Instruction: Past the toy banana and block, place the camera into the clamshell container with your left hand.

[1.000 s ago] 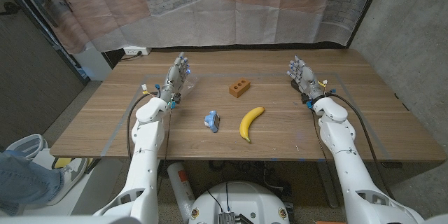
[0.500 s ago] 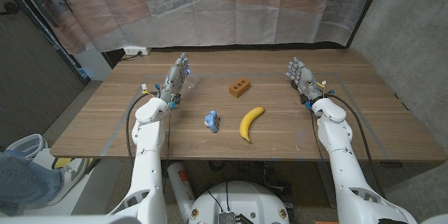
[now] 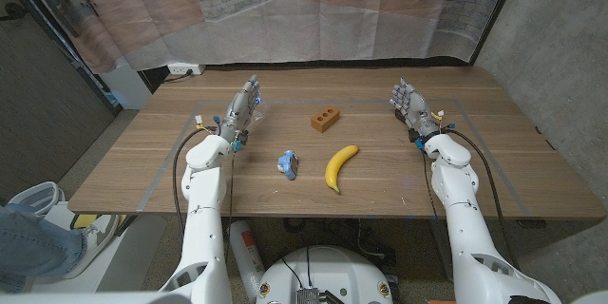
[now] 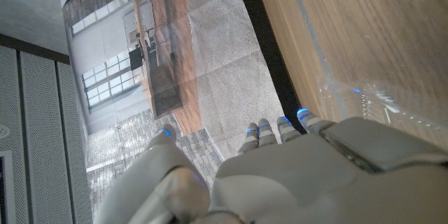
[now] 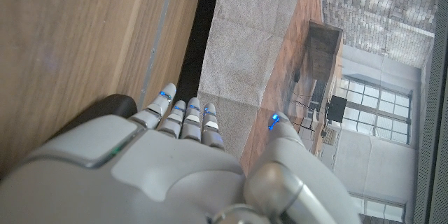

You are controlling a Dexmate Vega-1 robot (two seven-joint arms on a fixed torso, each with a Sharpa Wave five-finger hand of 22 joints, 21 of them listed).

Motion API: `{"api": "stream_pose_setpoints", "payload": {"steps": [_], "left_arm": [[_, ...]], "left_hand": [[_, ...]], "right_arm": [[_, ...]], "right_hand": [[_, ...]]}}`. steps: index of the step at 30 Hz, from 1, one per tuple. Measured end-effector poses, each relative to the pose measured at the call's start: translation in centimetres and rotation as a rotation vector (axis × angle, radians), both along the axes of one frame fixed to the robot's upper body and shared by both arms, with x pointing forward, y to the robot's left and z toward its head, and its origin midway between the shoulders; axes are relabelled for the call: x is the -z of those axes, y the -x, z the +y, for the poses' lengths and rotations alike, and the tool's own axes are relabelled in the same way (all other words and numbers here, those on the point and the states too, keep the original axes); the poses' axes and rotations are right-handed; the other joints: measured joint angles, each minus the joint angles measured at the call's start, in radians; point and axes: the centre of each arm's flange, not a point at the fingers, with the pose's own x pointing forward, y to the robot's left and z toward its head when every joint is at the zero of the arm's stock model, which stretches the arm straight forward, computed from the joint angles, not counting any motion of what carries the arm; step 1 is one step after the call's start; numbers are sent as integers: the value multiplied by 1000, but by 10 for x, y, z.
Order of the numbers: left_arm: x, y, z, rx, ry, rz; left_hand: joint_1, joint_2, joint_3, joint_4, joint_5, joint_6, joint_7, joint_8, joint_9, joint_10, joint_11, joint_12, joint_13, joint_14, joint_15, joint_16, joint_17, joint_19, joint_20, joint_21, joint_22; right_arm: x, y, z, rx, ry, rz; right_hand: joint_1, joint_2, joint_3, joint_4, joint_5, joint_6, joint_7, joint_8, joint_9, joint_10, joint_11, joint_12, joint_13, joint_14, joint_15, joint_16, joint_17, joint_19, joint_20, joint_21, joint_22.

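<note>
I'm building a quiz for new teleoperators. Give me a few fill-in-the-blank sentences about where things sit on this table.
The yellow toy banana lies nearer the robot than the brown ____ with holes.
The small blue camera lies just to the banana's ____ side.
The clear plastic clamshell container sits beside the robot's ____ hand.

Missing words: block; left; left

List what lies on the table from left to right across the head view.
left hand → clamshell container → camera → block → toy banana → right hand
</note>
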Motion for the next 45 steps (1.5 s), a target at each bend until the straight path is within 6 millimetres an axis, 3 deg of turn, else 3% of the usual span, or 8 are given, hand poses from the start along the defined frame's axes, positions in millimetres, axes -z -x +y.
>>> {"api": "stream_pose_setpoints", "payload": {"steps": [45], "left_arm": [[25,33,-12,-29,-24,-47]], "left_hand": [[22,12,4,-13,0,20,-5,0,5,15,-3,0,5,15,5,3,0,0,0,0,0]], "right_arm": [[1,6,0,8,8,-7]], "right_hand": [[0,0,4,-4,-3,0,0,0,0,0,0,0,0,0,0,0,0,9,2,-19,0]]}}
